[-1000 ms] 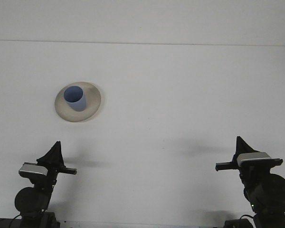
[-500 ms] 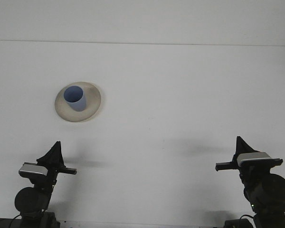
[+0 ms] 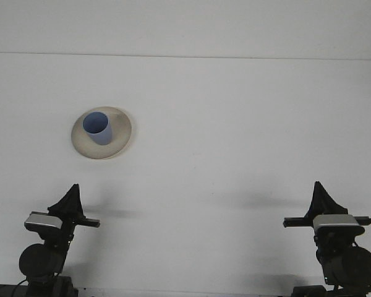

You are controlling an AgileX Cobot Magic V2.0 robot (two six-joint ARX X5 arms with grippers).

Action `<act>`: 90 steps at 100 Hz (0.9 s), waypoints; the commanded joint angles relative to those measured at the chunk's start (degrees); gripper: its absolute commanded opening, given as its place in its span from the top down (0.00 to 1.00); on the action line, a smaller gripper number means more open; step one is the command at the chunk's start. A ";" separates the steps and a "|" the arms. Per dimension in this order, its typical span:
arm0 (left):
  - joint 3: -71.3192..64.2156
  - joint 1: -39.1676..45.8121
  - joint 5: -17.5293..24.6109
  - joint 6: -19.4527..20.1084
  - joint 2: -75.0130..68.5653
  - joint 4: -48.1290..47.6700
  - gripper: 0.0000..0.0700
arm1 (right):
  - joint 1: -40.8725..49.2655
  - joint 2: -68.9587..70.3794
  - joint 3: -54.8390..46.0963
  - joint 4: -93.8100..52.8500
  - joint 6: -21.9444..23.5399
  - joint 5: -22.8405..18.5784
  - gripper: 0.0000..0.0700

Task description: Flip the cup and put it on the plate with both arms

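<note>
Blue cup [image 3: 99, 128] upright on plate [image 3: 120, 141]

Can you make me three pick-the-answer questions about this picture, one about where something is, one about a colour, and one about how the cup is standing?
1. Where is the cup?
A. On the plate
B. On the bare table
C. In the right end effector

2. What colour is the cup?
A. Red
B. Blue
C. Green

3. How is the cup standing?
A. Upside down
B. Lying on its side
C. Upright with its mouth open upward

Answers:
1 A: the cup sits inside the plate's rim, far from both arms.
2 B: its wall and inside look blue against the cream plate.
3 C: the round open mouth faces up.
</note>
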 commanded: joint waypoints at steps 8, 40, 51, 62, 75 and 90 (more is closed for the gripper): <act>-1.11 0.07 -0.13 -0.02 -0.09 0.66 0.99 | -2.16 -6.54 -6.16 3.98 -0.17 0.04 1.00; -1.09 0.07 -0.13 -0.02 -0.02 0.79 0.99 | -3.85 -11.82 -17.51 12.31 0.17 -0.11 1.00; -1.09 0.07 -0.13 -0.02 -0.04 0.85 0.99 | -3.85 -11.82 -22.29 20.83 1.81 -0.11 1.00; -1.09 0.07 -0.13 -0.04 -0.04 0.83 0.99 | -3.85 -11.82 -23.23 21.51 2.89 -0.09 1.00; -1.09 0.07 -0.13 -0.02 -0.04 0.92 0.98 | -3.85 -11.82 -23.23 21.66 2.75 -0.09 1.00; -1.09 0.07 -0.13 -0.02 -0.04 0.94 0.98 | -3.85 -11.82 -23.23 21.62 2.75 -0.09 1.00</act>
